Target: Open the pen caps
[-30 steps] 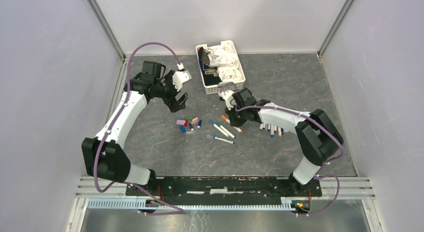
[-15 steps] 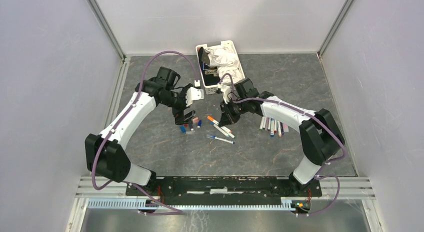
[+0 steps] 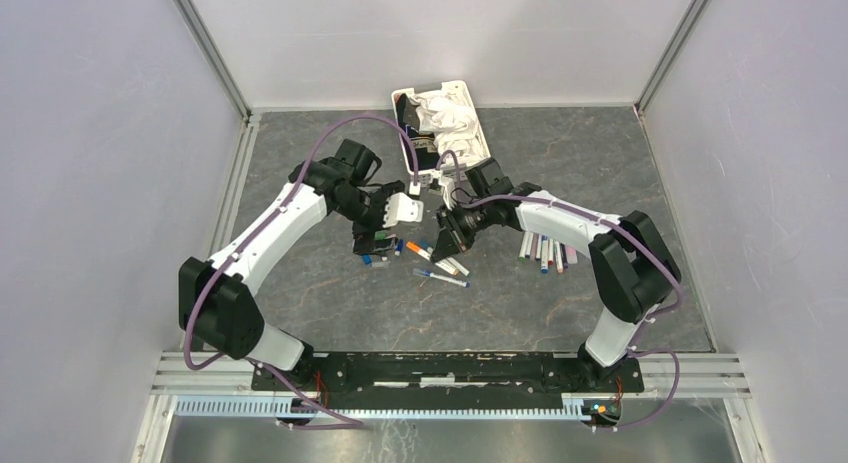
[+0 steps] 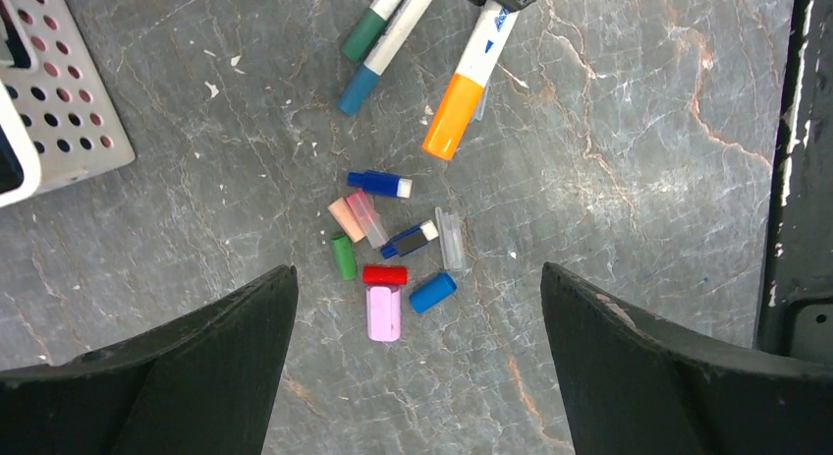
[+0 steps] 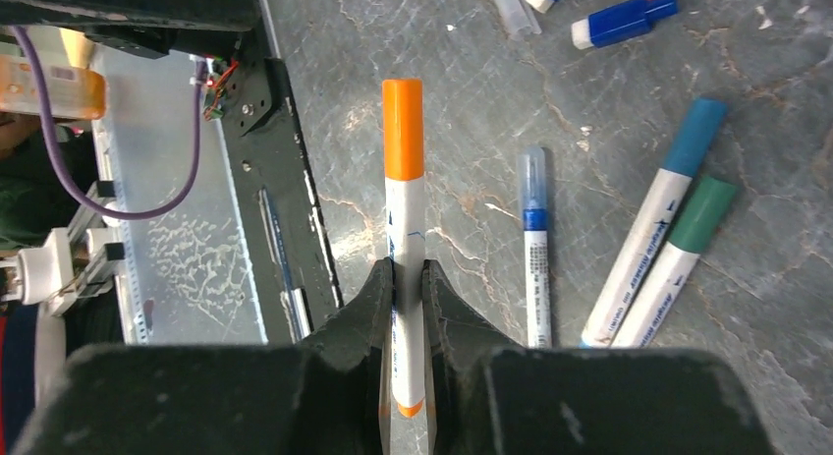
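Note:
My right gripper (image 5: 406, 278) is shut on the white barrel of a pen with an orange cap (image 5: 403, 131), which it holds above the table and points toward the left arm. In the top view this pen (image 3: 418, 250) sits between the two grippers. My left gripper (image 4: 417, 273) hangs open over a cluster of loose pen caps (image 4: 385, 312) in pink, red, blue and green. The orange cap (image 4: 454, 116) shows beyond them. Three more capped pens lie beside the held one: clear-capped (image 5: 533, 249), teal-capped (image 5: 653, 244) and green-capped (image 5: 683, 254).
A white slotted basket (image 3: 470, 168) with crumpled white material stands at the back centre, its corner (image 4: 69, 131) close to the left gripper. A row of several pens (image 3: 545, 251) lies under the right forearm. Walls enclose the table on three sides.
The left arm has swung right and back toward its base until its open gripper came over the loose caps. The right gripper has carried the orange-capped pen leftward toward it.

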### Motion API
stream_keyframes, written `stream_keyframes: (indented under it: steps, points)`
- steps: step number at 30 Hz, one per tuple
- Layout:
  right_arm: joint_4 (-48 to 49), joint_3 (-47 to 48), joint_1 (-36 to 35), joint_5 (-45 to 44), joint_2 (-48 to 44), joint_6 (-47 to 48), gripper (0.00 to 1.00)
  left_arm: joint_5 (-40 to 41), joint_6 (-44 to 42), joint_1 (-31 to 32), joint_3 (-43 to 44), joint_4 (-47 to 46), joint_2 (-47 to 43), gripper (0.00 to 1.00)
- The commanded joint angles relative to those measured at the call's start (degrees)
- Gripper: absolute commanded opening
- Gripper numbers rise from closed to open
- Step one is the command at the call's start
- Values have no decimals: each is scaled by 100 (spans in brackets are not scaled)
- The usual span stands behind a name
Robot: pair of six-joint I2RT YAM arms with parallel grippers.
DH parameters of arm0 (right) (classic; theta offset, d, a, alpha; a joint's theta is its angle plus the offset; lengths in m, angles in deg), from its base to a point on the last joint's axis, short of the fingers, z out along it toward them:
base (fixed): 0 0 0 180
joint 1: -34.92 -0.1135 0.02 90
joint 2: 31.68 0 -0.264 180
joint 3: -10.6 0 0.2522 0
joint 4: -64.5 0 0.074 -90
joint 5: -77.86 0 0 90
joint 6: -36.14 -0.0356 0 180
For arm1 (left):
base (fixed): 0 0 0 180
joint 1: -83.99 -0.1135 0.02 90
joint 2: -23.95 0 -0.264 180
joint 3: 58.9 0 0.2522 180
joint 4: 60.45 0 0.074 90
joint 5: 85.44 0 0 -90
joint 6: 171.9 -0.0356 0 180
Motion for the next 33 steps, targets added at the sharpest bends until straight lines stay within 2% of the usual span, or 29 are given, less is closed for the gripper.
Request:
stream_keyframes:
  steps: [1, 9, 12, 14, 21, 28, 33]
  points:
    - [368, 125, -67, 642, 96, -164, 0, 297, -649, 178, 116, 195, 2, 97]
    - [931, 117, -114, 1306, 179, -569, 0, 76, -871, 574, -350, 62, -393, 94]
    - [961, 183, -115, 1411, 240, -638, 0, 84, -863, 700, -385, 51, -405, 89]
    - [981, 233, -123, 1401, 275, -683, 0, 113, -876, 744, -394, 49, -391, 84]
    - [995, 361, -156, 1482, 442, -797, 0, 103, -959, 878, -416, 26, -311, 56]
    - [985, 476, -173, 1569, 590, -852, 0, 165, -1017, 1041, -521, 26, -229, 46]
    - [849, 560, -173, 1615, 658, -726, 0, 409, -1048, 1117, -579, 26, -173, 23]
